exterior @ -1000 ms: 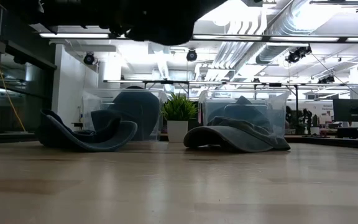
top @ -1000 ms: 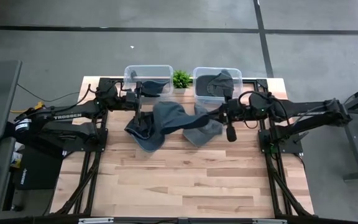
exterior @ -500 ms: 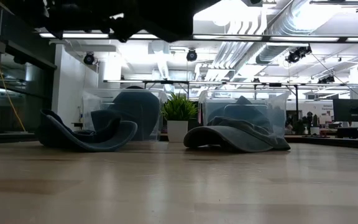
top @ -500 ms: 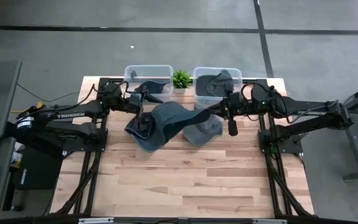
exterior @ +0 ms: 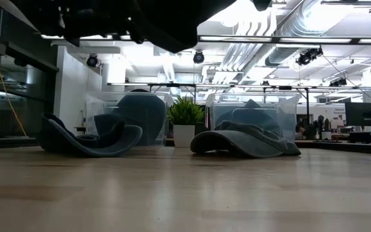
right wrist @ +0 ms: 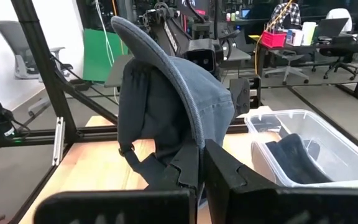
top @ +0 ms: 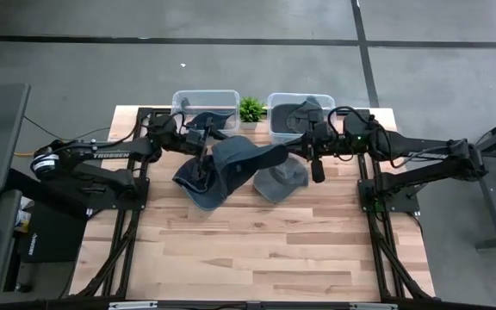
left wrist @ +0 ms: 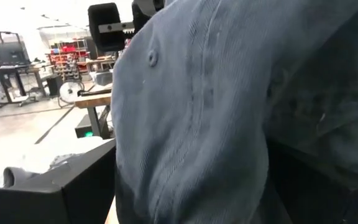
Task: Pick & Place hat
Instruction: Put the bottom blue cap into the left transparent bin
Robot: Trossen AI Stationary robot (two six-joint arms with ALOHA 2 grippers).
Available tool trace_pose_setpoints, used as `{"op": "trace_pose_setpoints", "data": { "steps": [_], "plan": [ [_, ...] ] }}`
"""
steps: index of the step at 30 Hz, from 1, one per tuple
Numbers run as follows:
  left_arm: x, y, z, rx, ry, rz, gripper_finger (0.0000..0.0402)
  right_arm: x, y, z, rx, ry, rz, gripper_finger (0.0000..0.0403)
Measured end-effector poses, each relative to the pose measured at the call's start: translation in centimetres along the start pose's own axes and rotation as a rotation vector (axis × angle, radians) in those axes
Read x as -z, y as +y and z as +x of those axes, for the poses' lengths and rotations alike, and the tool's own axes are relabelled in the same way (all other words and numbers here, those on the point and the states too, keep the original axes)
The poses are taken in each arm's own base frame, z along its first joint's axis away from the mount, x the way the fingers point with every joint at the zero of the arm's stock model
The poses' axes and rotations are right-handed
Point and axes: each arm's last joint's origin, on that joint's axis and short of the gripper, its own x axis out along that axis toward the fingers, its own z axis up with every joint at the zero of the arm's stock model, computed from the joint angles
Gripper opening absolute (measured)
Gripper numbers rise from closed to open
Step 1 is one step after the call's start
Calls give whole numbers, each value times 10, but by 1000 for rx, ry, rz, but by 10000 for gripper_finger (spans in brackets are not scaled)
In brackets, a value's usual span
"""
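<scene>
Above the wooden table (top: 257, 250), the right pincer clamps 1 blue-grey cap (top: 239, 159), brim (right wrist: 166, 59) curved.

left gripper (top: 203, 138): raised, open | right gripper (top: 293, 151): raised, clamped

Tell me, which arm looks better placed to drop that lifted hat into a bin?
Probably the right. The right gripper is shut on the held cap by its brim, close to the right bin. The left gripper is beside the cap too, but it is open.
</scene>
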Motion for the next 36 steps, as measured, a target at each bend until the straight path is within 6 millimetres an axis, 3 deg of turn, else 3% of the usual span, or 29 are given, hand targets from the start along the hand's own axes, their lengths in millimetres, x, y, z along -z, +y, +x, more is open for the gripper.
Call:
{"op": "trace_pose_setpoints", "data": {
  "steps": [12,16,22,33,36],
  "plan": [
    [-12,3,3,-3,-29,35,374,-1,0,0,7,-11,21,1],
    [-12,3,3,-9,-26,34,354,-1,0,0,9,-11,20,1],
    [-12,3,3,-13,-26,35,262,-1,0,0,17,-11,18,1],
    [-12,6,3,-115,-17,47,23,-1,-1,0,21,-7,18,1],
    [-12,6,3,-118,-17,47,11,-1,-1,0,21,-7,18,1]
  ]
}}
